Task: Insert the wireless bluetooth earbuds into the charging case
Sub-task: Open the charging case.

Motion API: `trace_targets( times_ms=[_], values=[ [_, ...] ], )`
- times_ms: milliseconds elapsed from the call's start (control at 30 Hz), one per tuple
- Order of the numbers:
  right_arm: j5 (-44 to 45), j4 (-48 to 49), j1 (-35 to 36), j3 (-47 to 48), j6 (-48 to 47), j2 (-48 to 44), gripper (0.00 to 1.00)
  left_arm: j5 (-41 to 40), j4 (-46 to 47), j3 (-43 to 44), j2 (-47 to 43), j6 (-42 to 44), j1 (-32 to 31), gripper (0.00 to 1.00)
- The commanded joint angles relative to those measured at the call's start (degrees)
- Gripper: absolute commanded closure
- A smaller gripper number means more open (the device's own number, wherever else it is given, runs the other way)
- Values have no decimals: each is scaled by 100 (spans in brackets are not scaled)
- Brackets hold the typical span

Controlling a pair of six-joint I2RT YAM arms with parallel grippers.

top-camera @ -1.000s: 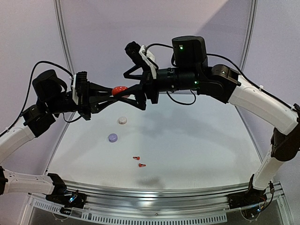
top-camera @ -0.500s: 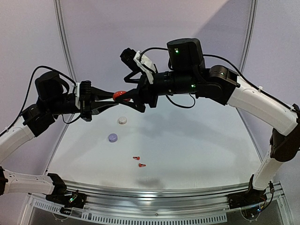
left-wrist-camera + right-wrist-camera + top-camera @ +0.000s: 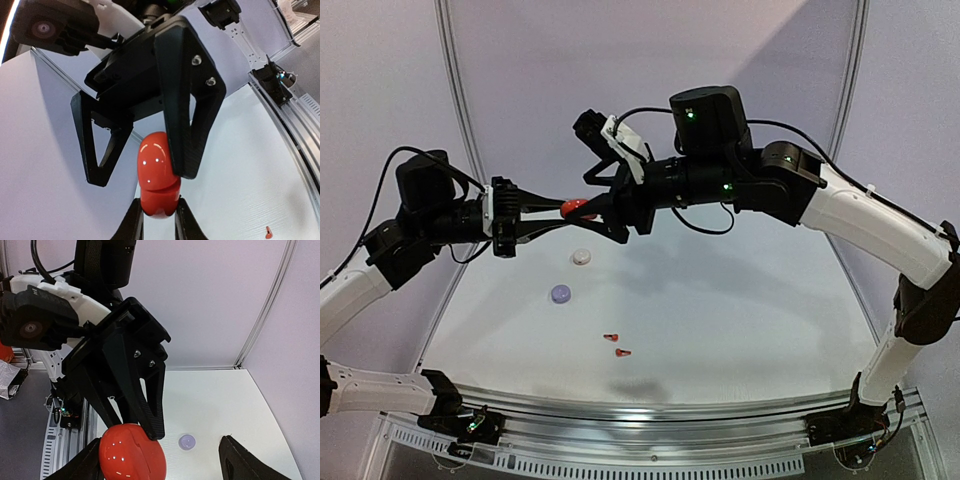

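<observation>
My left gripper (image 3: 563, 208) is shut on a red-orange round charging case (image 3: 578, 208) and holds it in mid-air over the back left of the table. The left wrist view shows my fingers (image 3: 134, 225) clamped on the case's lower half (image 3: 159, 180), with the lid seam showing. My right gripper (image 3: 597, 208) is open and straddles the case; one finger (image 3: 190, 100) lies against the lid. In the right wrist view the case (image 3: 132, 454) sits by my left finger. Two red-orange earbuds (image 3: 610, 336) (image 3: 621, 352) lie on the table. No lavender or white earbuds show.
A white round case (image 3: 581, 257) and a lavender round case (image 3: 560, 294) sit on the white table (image 3: 740, 320) below the grippers; the lavender one shows in the right wrist view (image 3: 186, 442). One red earbud shows in the left wrist view (image 3: 267, 231). Straight wall rails stand behind.
The left gripper has rolled and lowered the red case slightly. The right gripper has moved down slightly, and its open fingers still straddle the case.
</observation>
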Motion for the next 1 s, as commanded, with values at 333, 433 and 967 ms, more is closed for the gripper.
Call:
trace_targets(
  times_ms=[333,433,967],
  values=[
    [725,220,-254,187,353,47,24,443,-542,164,-49,241,-54,100],
    [756,216,-286,238,468,32,24,479,-651,186,-31,220,-52,100],
    [465,135,-343,229,582,70,23,359,-418,123,-23,-924,-29,100]
  ],
)
